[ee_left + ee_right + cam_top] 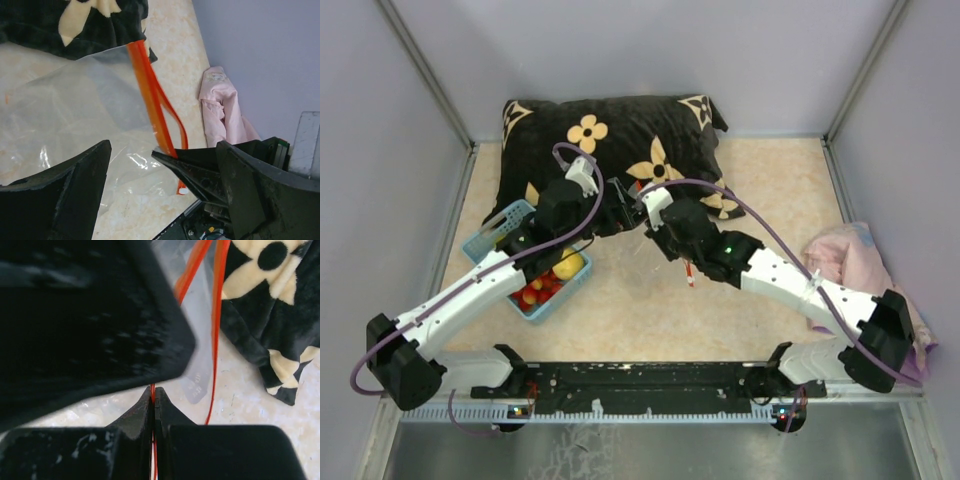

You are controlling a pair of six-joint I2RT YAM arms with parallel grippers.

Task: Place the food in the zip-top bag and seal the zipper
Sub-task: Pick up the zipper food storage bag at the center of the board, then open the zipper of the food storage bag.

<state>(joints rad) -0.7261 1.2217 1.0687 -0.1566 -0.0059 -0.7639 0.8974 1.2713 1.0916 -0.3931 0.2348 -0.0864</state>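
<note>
The clear zip-top bag [75, 110] hangs between my two grippers above the table, its red-orange zipper [150, 95] parted into two strips. My right gripper [153, 396] is shut on one zipper strip [217, 315]; the other strip hangs free beside it. My left gripper [164, 145] is open, its fingers [65, 190] astride the bag's top edge, close against the right gripper. In the top view both grippers meet in front of the pillow, and a zipper end [690, 275] dangles below the right gripper [647, 215]. The food, a yellow fruit [570, 265] and red strawberries [535, 290], lies in the basket.
A light blue latticed basket [505, 225] sits under the left arm. A black pillow with cream flowers [620, 130] lies at the back. A pink cloth [850, 255] lies at the right by the wall. Grey walls enclose the table on three sides.
</note>
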